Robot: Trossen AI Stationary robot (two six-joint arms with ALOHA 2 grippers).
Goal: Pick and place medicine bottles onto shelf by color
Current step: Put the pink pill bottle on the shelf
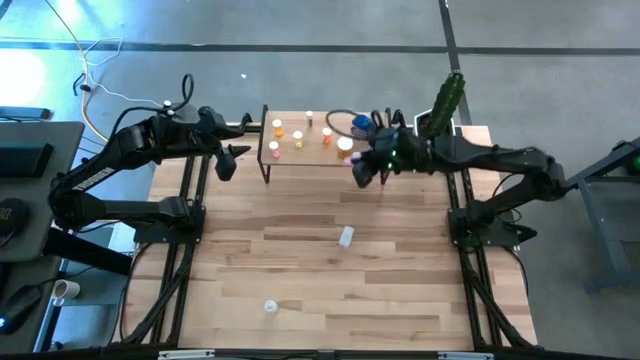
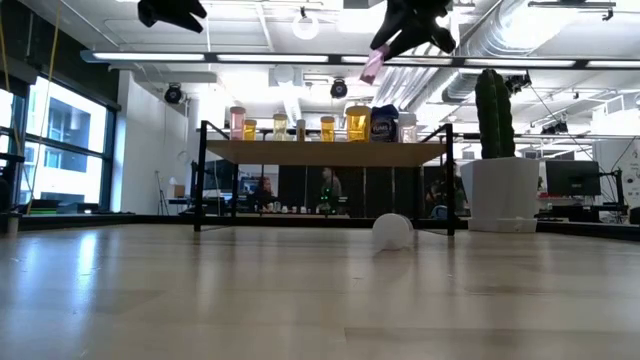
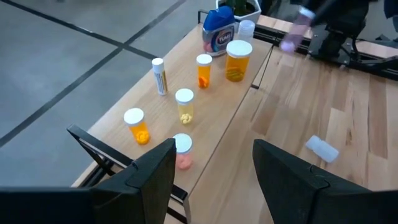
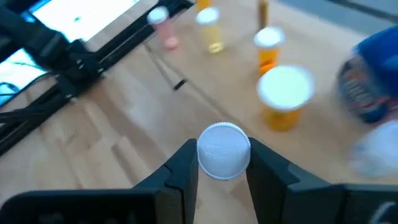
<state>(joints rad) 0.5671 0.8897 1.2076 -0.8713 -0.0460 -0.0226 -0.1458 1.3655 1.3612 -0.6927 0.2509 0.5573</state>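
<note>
The shelf (image 1: 300,152) stands at the table's far middle and carries several bottles: orange ones (image 3: 237,60), a pink one (image 3: 181,153) and a round blue one (image 3: 219,32). My right gripper (image 1: 362,170) is high above the table, just near of the shelf's right end, shut on a small pinkish bottle with a white cap (image 2: 372,66). My left gripper (image 1: 228,160) is open and empty, high up beside the shelf's left end. Two white bottles are on the table, one lying mid-table (image 1: 346,236) and one standing near the front (image 1: 270,307). My right gripper pinches the pinkish bottle between its two fingers at its white-capped end (image 4: 222,150), one finger on each side of the cap. The fingers slant downward. The bottle sticks out below the fingers (image 2: 405,30), tilted, and is lifted well clear of table and shelf.
A white pot with a green cactus (image 1: 445,105) stands at the far right, next to the shelf. A cable loop (image 1: 338,116) hangs over the shelf. Bare tabletop (image 1: 330,285) spreads between the two white bottles and the near edge.
</note>
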